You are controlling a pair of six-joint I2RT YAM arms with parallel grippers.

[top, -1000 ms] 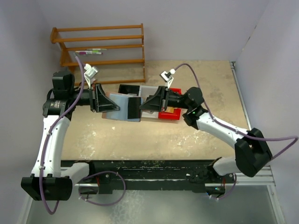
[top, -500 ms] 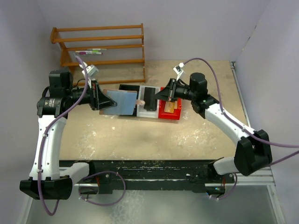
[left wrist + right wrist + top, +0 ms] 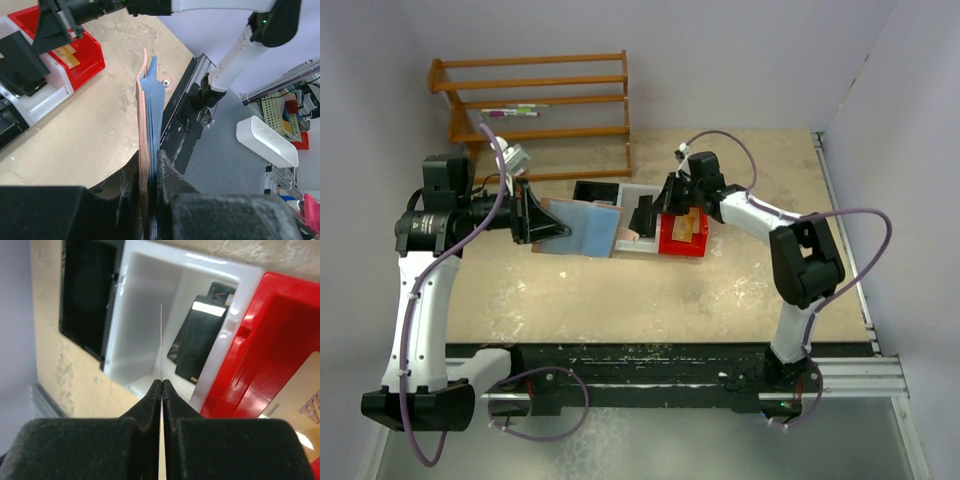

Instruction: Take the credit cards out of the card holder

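Card holder [image 3: 141,115]: matt pinkish leather-like outer, smooth blue lining
Credit card [image 3: 161,340]: thin, edge-on, finish unclear
Red bin [image 3: 250,365], white bin [image 3: 140,340]: glossy moulded plastic
Black bin [image 3: 85,290]: duller plastic
Table [image 3: 650,300]: rough, mottled beige
Rack [image 3: 540,95]: varnished wood

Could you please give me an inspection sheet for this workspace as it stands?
Surface: tan table, white scuffs.
Job's things: card holder open, held up; card edge-on over white bin; black card lying in that bin; golden card in red bin.
Clutter: black bin.
Grippers: left gripper shut on card holder; right gripper shut on card.
Cables: purple cable on each arm, no snag seen.
Surroundings: wooden rack with pens; grey walls.
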